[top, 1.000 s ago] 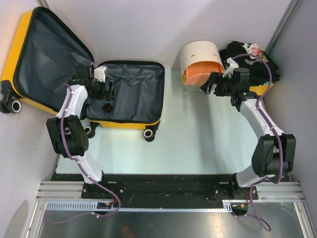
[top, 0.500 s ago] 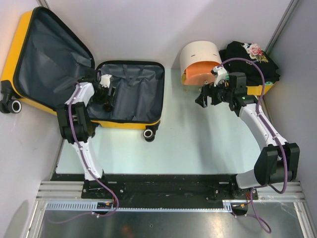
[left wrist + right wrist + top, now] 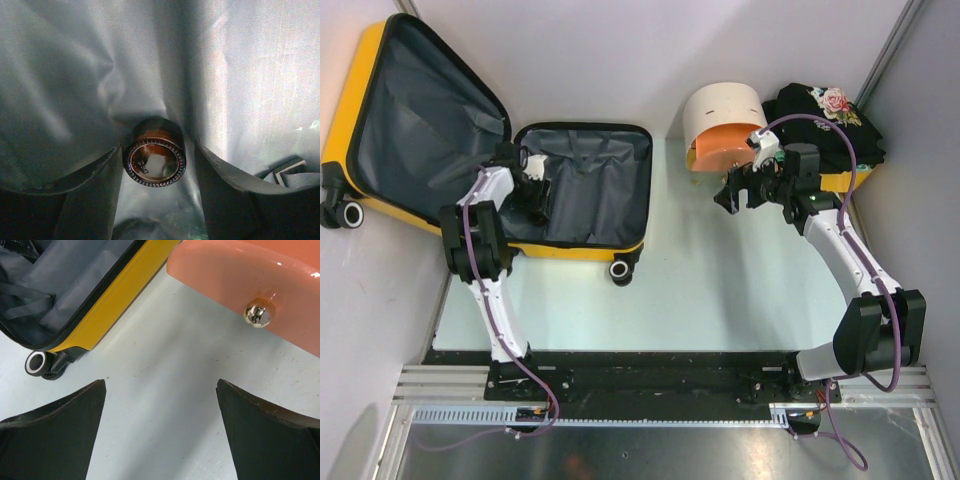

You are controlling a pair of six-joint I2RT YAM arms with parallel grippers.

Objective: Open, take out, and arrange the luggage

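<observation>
The luggage (image 3: 575,248), a yellow hard-shell suitcase, lies open at the back left, its lid (image 3: 410,110) leaning against the wall. My left gripper (image 3: 537,198) reaches down into the grey-lined lower half. In the left wrist view its jaws (image 3: 157,147) stand on either side of a small brown round jar (image 3: 154,161) with a beaded rim. The left finger is next to the jar; a gap shows at the right finger. My right gripper (image 3: 728,195) hovers open over bare table, empty (image 3: 161,381). It faces the suitcase's yellow side (image 3: 115,295).
A cream-and-orange drawer cabinet (image 3: 725,125) stands at the back, its orange drawer (image 3: 240,275) with a metal knob (image 3: 259,312) just beyond my right gripper. Black clothing with a flower (image 3: 825,120) is piled on a yellow bin (image 3: 850,180) at the back right. A suitcase wheel (image 3: 37,362) sticks out.
My left gripper has dropped deeper into the suitcase and its jaws have narrowed round the jar. My right gripper has drawn back from the orange drawer toward the middle of the table.
</observation>
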